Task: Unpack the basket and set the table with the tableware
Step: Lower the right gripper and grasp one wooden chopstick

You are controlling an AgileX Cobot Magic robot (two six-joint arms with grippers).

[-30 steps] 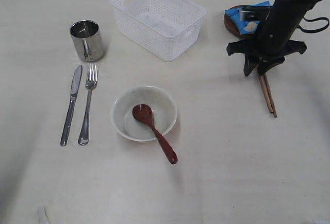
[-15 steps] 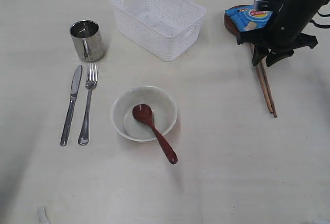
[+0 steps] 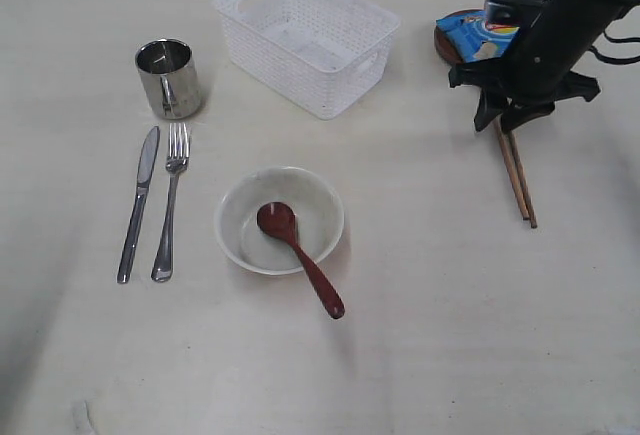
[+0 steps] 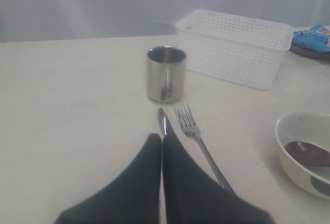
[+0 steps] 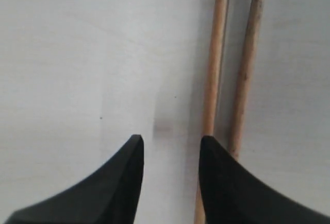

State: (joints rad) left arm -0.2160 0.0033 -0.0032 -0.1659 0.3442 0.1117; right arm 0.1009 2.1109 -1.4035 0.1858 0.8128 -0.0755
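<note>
Chopsticks (image 5: 214, 80) off-centre beneath right gripper (image 5: 170, 147)

That gripper hangs empty, jaws apart, one jaw just beside the chopsticks. To grip them well, I'd centre both sticks first. Its arm slants up toward one o'clock. They lie on the table (image 3: 450, 335) at three o'clock from the bowl (image 3: 280, 220). The left gripper (image 4: 162, 141) is pressed together.

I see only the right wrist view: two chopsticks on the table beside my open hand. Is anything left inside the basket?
Observer: No. In the exterior view the basket looks empty.
Operator: Where is the spoon now?
Observer: The spoon rests in the bowl, with its handle out over the rim.
Operator: And the other arm?
Observer: The left wrist view shows the left hand shut, holding nothing.
</note>
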